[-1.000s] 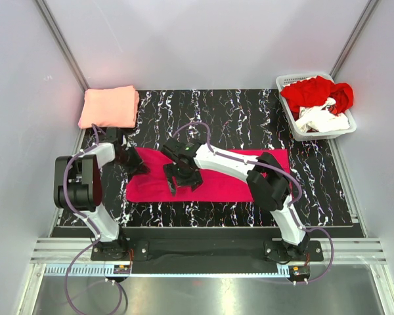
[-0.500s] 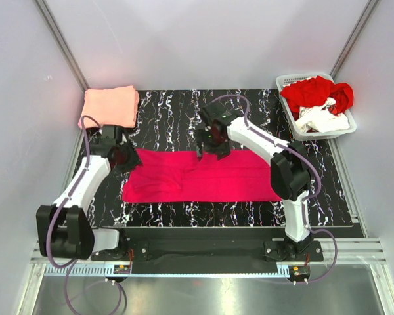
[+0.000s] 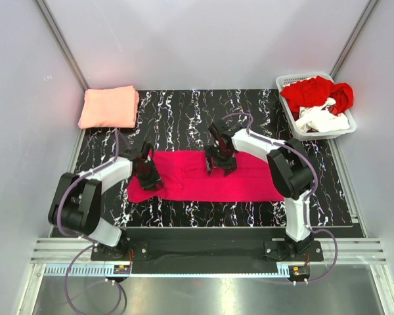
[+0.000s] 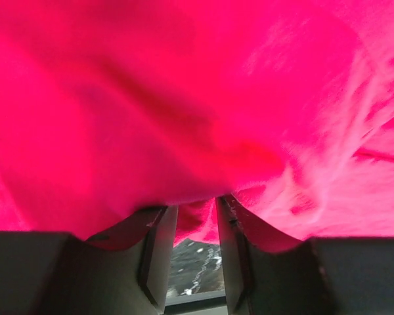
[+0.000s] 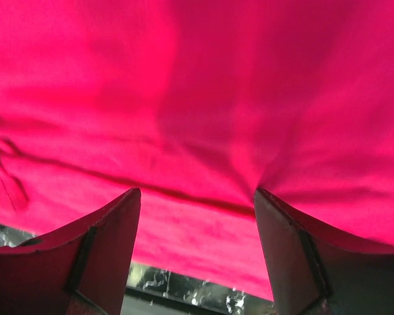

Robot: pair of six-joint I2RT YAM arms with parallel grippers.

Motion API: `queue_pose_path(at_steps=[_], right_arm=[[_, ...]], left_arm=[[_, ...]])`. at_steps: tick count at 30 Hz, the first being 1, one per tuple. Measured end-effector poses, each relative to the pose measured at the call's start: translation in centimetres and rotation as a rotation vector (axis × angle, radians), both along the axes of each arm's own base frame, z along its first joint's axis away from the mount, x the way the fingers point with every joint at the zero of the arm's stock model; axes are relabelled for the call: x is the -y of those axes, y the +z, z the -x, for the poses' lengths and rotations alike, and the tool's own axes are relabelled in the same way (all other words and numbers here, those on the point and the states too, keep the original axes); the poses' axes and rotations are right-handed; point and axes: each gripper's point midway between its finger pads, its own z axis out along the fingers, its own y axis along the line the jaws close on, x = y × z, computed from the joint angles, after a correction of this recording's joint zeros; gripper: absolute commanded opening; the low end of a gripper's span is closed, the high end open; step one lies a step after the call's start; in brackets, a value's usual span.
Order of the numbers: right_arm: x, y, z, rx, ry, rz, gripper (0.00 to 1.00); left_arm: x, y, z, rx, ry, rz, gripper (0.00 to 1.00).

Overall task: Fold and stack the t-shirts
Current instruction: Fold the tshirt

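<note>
A vivid magenta-pink t-shirt lies as a long folded strip on the black marbled mat. My left gripper is at its left end. In the left wrist view this gripper has its jaws close together and closing on the magenta cloth. My right gripper is over the shirt's middle near the far edge. In the right wrist view it is wide open with its tips on the magenta cloth. A pale salmon-pink t-shirt lies folded at the far left corner.
A white slatted basket at the far right holds a red t-shirt and a white one. Grey walls stand on three sides. A metal rail with the arm bases runs along the near edge.
My right gripper moved right and slightly down over the cloth. My left gripper moved right and nearer, onto the shirt's left end, and that end shifted slightly right.
</note>
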Motion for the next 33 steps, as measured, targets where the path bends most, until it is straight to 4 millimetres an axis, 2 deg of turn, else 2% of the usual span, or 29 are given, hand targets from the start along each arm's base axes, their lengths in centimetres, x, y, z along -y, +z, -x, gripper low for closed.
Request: queue_pose_path(at_steps=[2, 6, 8, 10, 12, 15, 17, 19, 21, 22, 25, 27, 29, 33], right_arm=[[0.0, -0.1, 1.2, -0.028, -0.002, -0.029, 0.77], [-0.2, 0.2, 4.0, -0.085, -0.025, -0.104, 0.77], [-0.6, 0.3, 5.8, -0.119, -0.039, -0.136, 0.77], [-1.8, 0.3, 8.1, -0.156, -0.037, -0.165, 0.77], [-4.6, 0.5, 11.0, -0.186, 0.007, -0.191, 0.77], [-11.2, 1.5, 16.7, -0.234, 0.165, -0.267, 0.79], [-15.4, 2.7, 19.4, -0.241, 0.269, -0.319, 0.81], [-18.6, 4.8, 20.8, -0.227, 0.354, -0.361, 0.84], [-20.0, 7.4, 20.4, -0.184, 0.390, -0.378, 0.86], [-20.1, 8.8, 19.5, -0.150, 0.400, -0.376, 0.86], [-19.5, 12.3, 15.8, -0.036, 0.381, -0.360, 0.86], [-17.3, 13.9, 12.7, 0.029, 0.327, -0.331, 0.86], [-14.2, 15.0, 9.3, 0.073, 0.243, -0.298, 0.85], [-8.2, 15.0, 3.0, 0.138, 0.078, -0.207, 0.83]], left_arm=[[0.5, 0.0, -1.0, -0.008, -0.004, 0.009, 0.35], [1.7, 0.1, -4.2, -0.010, -0.017, 0.017, 0.35], [2.3, 0.3, -6.6, -0.003, -0.026, 0.014, 0.35], [2.9, 0.3, -8.9, 0.010, -0.039, 0.010, 0.35], [3.6, 0.3, -11.9, 0.020, -0.058, -0.006, 0.34], [5.3, 0.6, -18.0, 0.067, -0.103, -0.007, 0.33], [6.7, 1.0, -21.9, 0.108, -0.140, 0.016, 0.35], [8.2, 1.5, -25.7, 0.165, -0.179, 0.037, 0.40], [9.2, 2.5, -27.9, 0.208, -0.213, 0.054, 0.44], [9.4, 3.1, -28.4, 0.227, -0.225, 0.059, 0.46], [9.1, 5.9, -28.4, 0.268, -0.241, 0.066, 0.49], [8.2, 7.9, -27.4, 0.284, -0.235, 0.070, 0.49], [6.7, 10.1, -26.0, 0.294, -0.217, 0.074, 0.50], [3.7, 13.7, -23.6, 0.326, -0.182, 0.072, 0.49]])
